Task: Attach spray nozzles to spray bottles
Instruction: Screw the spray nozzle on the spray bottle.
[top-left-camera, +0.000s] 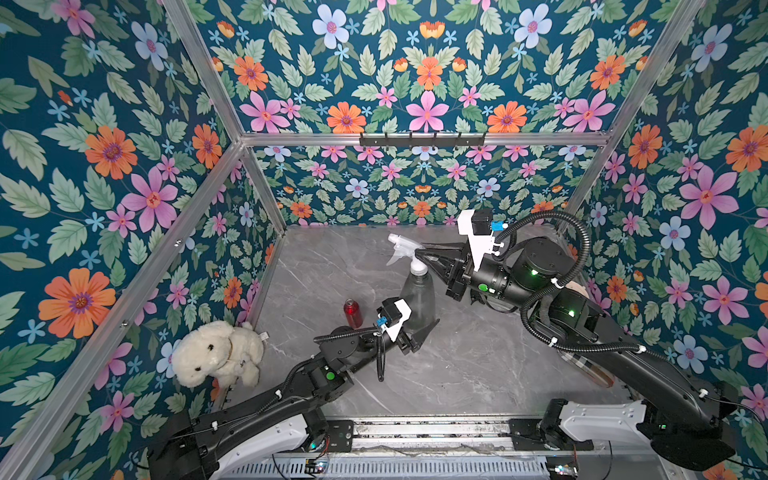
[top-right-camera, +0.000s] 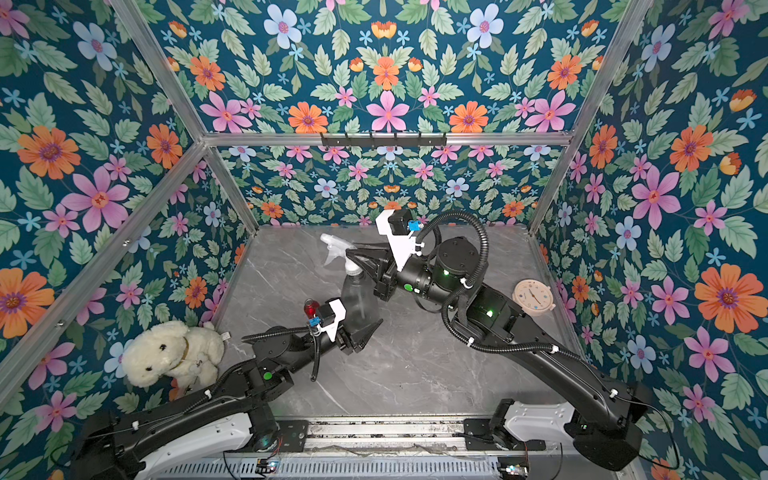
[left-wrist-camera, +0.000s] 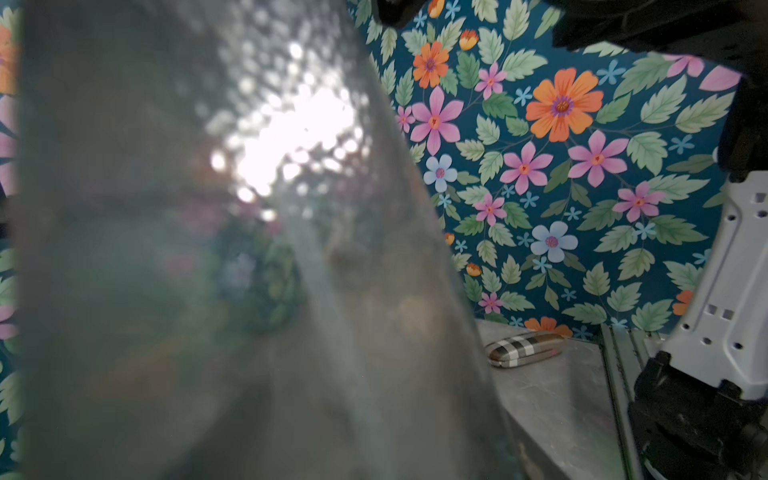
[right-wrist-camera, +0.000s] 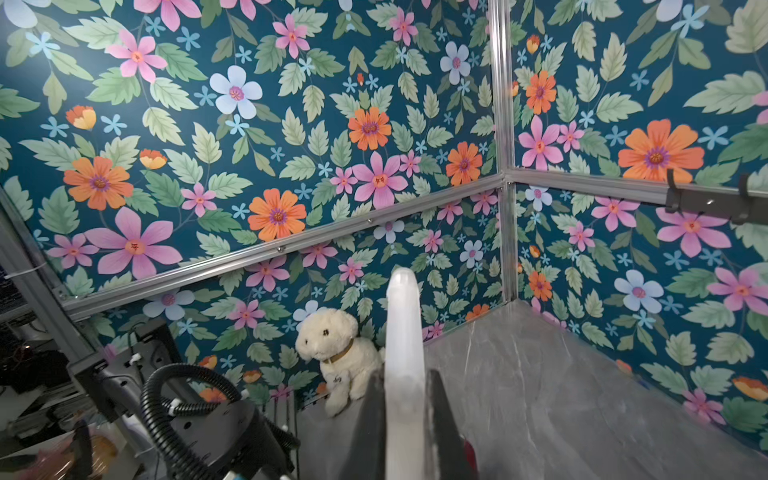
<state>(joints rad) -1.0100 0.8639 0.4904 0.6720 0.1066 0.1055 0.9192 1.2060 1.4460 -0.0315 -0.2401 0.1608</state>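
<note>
- Standing upright near the middle of the tabletop, the grey spray bottle is braced low on its body by the left gripper. Its jaws are set on either side and appear pressed against the bottle, evidently so that tipping or turning is prevented.
- The whitish spray nozzle is seated on the bottle's neck and is clamped at its rear by the right gripper, jaws closed on it. In the right wrist view the nozzle is seen pinched between the two fingers.
- This hold is judged to serve twisting or pressing the collar home. Whether it is fully seated cannot be told.
- The red bottle stands nearby toward the left edge, with no nozzle seen on it.
</note>
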